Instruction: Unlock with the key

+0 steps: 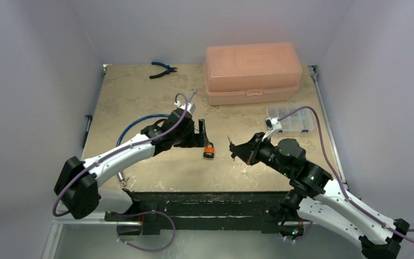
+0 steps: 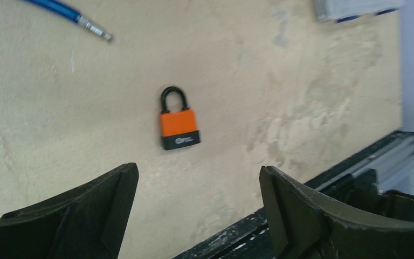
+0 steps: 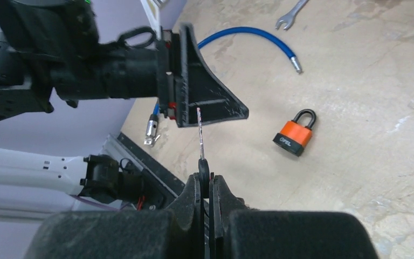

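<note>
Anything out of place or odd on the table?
Nothing spilled or damaged. Only note: the padlock lies flat and loose on the table, shackle shut, in front of the open left gripper, while the right gripper pinches the key.

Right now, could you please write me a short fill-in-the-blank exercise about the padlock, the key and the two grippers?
1. Of the two grippers, the key is pinched in the ____ one.
2. The padlock lying on the table has a black shackle and an ____ body.
3. The left gripper, facing the padlock, has its jaws ____.
Missing words: right; orange; open.
</note>
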